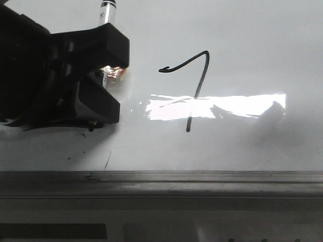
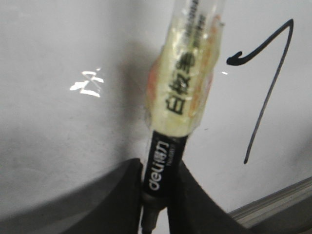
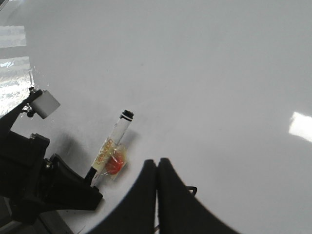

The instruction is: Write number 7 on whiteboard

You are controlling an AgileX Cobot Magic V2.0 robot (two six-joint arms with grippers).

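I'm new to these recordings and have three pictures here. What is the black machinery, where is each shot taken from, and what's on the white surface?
The black shapes are a two-armed robot's grippers. The front view looks forward over the whiteboard; the other two come from cameras on each wrist. The left gripper is shut on a marker wrapped in yellowish tape. The right gripper is shut and holds nothing. On the board is a hand-drawn number 7, a few stray black specks, and a grey ledge along its near edge.

Front view: low, close, facing forward over the whiteboard [image 1: 242, 45]. Left wrist view: very near the marker [image 2: 183, 92]. Right wrist view: higher, farther off. Shared: marker, whiteboard.
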